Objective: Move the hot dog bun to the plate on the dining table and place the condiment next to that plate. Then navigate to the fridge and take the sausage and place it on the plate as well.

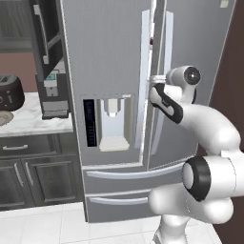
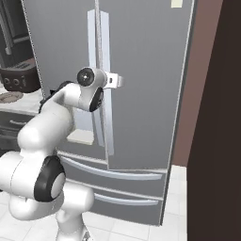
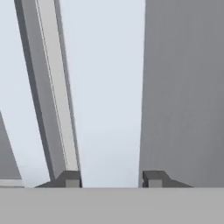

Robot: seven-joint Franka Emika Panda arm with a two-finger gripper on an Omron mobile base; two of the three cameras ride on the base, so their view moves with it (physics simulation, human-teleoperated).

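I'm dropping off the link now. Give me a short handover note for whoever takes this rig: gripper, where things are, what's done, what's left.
Gripper: closed around the right door handle of the fridge, one finger on each side.
Things: the base is parked at the fridge. The door has only begun to swing open, so the sausage is presumably behind it.
Done: drive to the fridge, handle grasped. These views cannot confirm the bun and condiment steps.
Left: pull the door open, take the sausage, carry it to the plate on the dining table.

Counter (image 1: 33,121) left of fridge (image 1: 109,57); hand (image 3: 111,179) at its right door handle (image 3: 109,87)
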